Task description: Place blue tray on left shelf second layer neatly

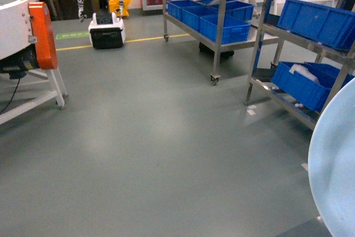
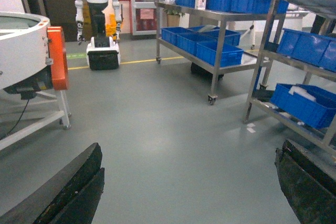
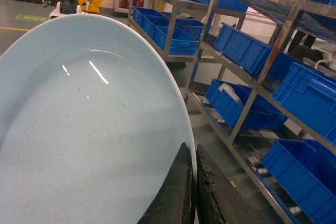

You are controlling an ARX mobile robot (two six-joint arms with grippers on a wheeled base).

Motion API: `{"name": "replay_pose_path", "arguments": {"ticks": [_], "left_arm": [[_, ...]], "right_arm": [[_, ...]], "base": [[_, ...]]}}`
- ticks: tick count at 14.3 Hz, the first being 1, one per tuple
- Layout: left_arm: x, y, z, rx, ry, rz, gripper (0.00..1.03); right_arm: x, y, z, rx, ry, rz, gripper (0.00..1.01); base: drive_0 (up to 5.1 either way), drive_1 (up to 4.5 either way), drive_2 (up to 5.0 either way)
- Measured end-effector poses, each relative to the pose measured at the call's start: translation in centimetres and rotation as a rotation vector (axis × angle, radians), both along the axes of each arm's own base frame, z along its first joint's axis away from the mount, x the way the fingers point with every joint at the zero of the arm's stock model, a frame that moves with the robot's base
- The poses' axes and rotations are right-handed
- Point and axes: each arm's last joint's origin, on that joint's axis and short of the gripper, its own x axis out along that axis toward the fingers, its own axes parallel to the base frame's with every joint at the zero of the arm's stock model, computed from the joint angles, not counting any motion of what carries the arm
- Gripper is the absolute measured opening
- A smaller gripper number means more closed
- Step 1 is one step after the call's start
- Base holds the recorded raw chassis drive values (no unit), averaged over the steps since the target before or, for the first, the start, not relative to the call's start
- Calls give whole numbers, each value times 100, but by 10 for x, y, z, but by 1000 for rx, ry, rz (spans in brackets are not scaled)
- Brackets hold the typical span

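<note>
The blue tray [image 3: 89, 129] is a pale blue round dish that fills the left of the right wrist view. My right gripper [image 3: 190, 148] is shut on its right rim, one finger on each side. In the head view only the tray's curved edge [image 1: 335, 165] shows, at the lower right, held on edge above the floor. My left gripper [image 2: 191, 145] is open, its dark fingers [image 2: 79, 187] spread wide with only floor between them. Ahead stand two steel racks. The left one [image 1: 219, 4] is on castors, and several blue crates [image 1: 213, 18] fill its lower tier.
The right rack [image 1: 260, 37] holds slanted blue crates [image 1: 305, 84] close beside the tray. A white round machine with an orange part [image 1: 41, 34] stands at the left on white legs. A white humanoid robot [image 1: 105, 26] stands far back by a yellow floor line [image 1: 150, 39]. Grey floor [image 1: 150, 137] lies between them.
</note>
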Motion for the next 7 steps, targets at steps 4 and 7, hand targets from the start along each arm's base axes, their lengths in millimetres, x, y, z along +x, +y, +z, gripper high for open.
{"name": "replay_pose_path", "arguments": {"ticks": [4, 7], "left_arm": [[0, 0, 0, 0, -2, 0, 98], [0, 0, 0, 0, 0, 0, 98]], "right_arm": [[0, 0, 0, 0, 0, 0, 2], [0, 0, 0, 0, -1, 1, 2]], "base": [[-9, 421, -439], [-9, 422, -439]]}}
